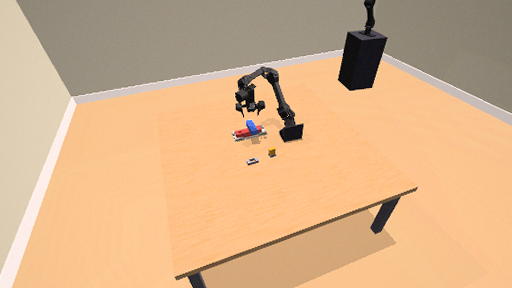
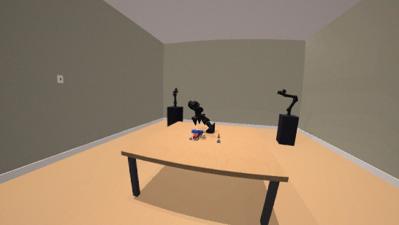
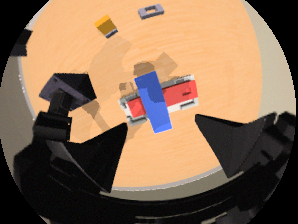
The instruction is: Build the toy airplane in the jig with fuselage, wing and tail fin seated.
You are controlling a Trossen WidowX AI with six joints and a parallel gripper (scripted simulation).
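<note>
The red fuselage [image 1: 241,134] [image 2: 196,136] [image 3: 177,92] lies in the pale cradle [image 3: 173,108] and looks flat. The blue wing [image 1: 251,126] [image 2: 197,131] [image 3: 154,102] lies across the top of the fuselage; its tab and socket are hidden beneath it. A dark socket mark shows near one fuselage end in the wrist view. The orange tail fin [image 1: 271,151] [image 2: 218,135] [image 3: 105,25] stands apart from the fuselage, with a dark base under it. My gripper [image 1: 250,114] [image 2: 197,124] [image 3: 161,121] is wide open and empty above the wing, touching nothing.
A small grey holder [image 1: 253,161] [image 2: 218,141] [image 3: 151,11] with a dark-edged opening lies near the tail fin. My arm's base [image 1: 292,133] [image 2: 210,128] stands beside the cradle. Other arms on dark pedestals [image 1: 362,61] [image 2: 287,129] stand away from the table.
</note>
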